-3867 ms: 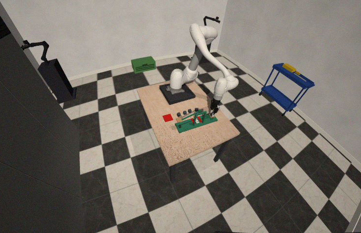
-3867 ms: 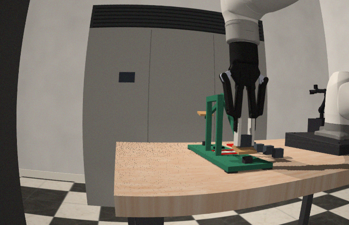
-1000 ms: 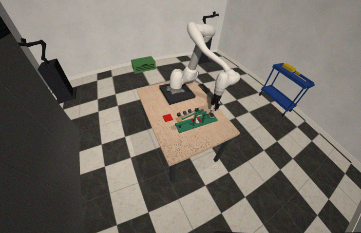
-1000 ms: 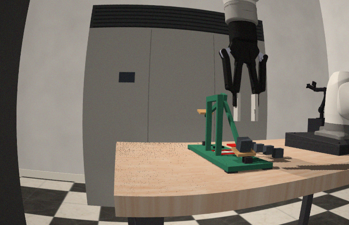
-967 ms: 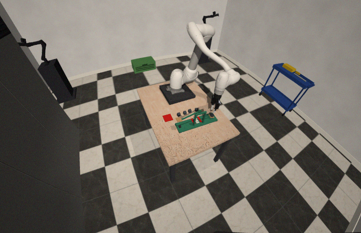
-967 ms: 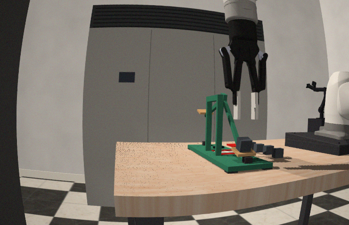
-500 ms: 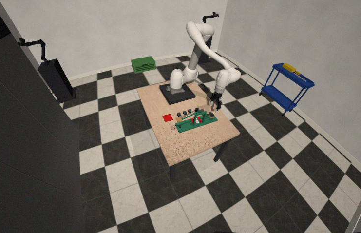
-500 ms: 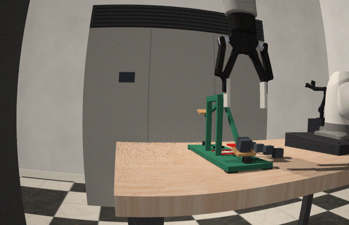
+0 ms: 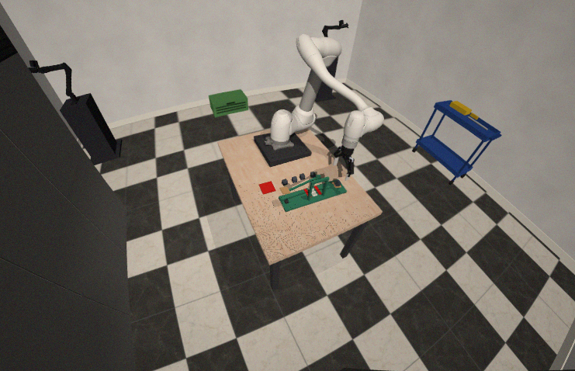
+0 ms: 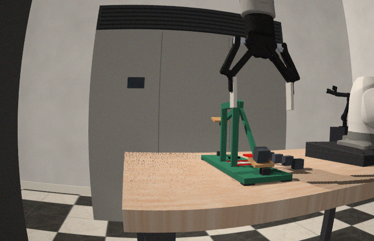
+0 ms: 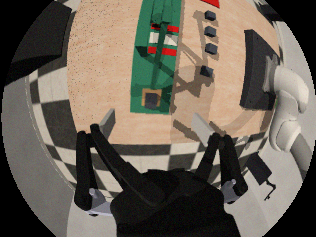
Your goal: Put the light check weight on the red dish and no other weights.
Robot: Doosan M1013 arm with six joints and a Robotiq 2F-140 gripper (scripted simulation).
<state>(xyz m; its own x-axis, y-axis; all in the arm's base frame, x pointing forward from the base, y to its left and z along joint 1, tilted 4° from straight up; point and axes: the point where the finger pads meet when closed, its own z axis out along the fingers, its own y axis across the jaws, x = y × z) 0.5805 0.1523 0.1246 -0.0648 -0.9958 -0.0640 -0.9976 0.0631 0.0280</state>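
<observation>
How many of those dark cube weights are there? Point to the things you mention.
5. One sits on the lowered pan (image 10: 257,164) (image 11: 144,92) of the green balance (image 9: 296,204) (image 10: 248,179) (image 11: 136,84); four stand in a row (image 9: 294,179) (image 10: 297,163) (image 11: 211,49) on the table (image 9: 296,231) (image 10: 164,187) (image 11: 100,59), between the balance and the arm's base (image 9: 270,158) (image 10: 312,155) (image 11: 249,89). None seems hidden.

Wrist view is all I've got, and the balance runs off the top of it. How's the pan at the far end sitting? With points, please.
Observer: The far pan (image 9: 284,190) (image 10: 215,119) is up high, with no weight visible on it.

Operator: And the red dish? I only catch a corner.

Observer: The top view shows the whole red dish (image 9: 267,187) (image 10: 248,155) (image 11: 210,2), with no weight on it.

Operator: Are my fingertips down beside the loaded pan's weight?

Observer: No, the open gripper's (image 9: 341,170) (image 10: 261,108) (image 11: 152,121) fingertips are well above that weight (image 9: 336,182) (image 10: 261,155) (image 11: 151,100).
</observation>
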